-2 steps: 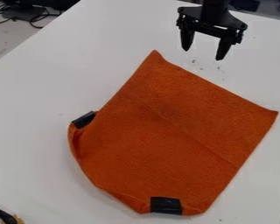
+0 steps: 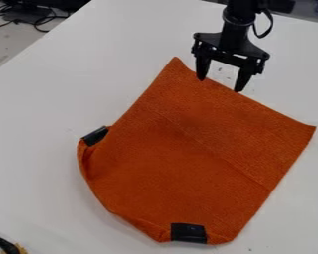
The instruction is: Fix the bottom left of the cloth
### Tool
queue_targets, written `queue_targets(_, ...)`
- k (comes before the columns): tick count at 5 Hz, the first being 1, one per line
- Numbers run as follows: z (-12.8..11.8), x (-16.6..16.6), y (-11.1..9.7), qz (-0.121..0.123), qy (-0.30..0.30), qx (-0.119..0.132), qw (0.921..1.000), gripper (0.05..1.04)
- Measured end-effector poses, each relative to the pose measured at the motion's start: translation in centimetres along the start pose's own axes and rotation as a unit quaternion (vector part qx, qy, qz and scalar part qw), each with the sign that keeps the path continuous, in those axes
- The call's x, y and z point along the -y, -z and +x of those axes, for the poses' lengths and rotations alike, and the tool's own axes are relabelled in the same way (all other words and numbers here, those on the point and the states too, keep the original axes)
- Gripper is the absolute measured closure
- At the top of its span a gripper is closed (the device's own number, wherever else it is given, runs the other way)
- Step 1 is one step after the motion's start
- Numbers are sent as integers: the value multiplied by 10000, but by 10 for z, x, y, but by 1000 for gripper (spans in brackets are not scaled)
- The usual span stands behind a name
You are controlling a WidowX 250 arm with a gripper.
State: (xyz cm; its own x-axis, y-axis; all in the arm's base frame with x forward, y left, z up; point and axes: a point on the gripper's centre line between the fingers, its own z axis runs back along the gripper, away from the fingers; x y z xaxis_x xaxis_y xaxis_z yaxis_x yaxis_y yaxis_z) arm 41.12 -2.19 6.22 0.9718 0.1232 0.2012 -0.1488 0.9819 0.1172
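My gripper [image 2: 220,85] hangs over the upper edge of the orange cloth, open, with nothing between its fingers. The orange cloth [image 2: 195,154] lies mostly flat on the white table, with a crease across its upper right part. Its lower left corner is folded in, leaving a slanted edge between two black patches. One black patch [image 2: 96,135] is on the left side, beside a small raised fold. The other black patch [image 2: 188,233] is at the bottom edge.
The white table [image 2: 48,119] extends around the cloth. A black and yellow object [image 2: 4,244] sits at the lower left edge of the view. Dark cables [image 2: 36,19] lie beyond the table at the upper left.
The gripper has moved down and slightly left, from above the table behind the cloth to the cloth's upper edge. It is still open, and the cloth looks the same.
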Motion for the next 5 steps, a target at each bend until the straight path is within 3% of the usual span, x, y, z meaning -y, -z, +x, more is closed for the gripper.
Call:
queue_targets(1,-12,-10,-19,74,-186,143,9997,83)
queue_targets(2,-39,-35,-43,271,-688,329,9967,83)
queue_targets(3,-68,-70,-43,431,-1174,290,9917,83)
queue_targets(5,-97,-124,-33,379,-1512,-99,9877,83)
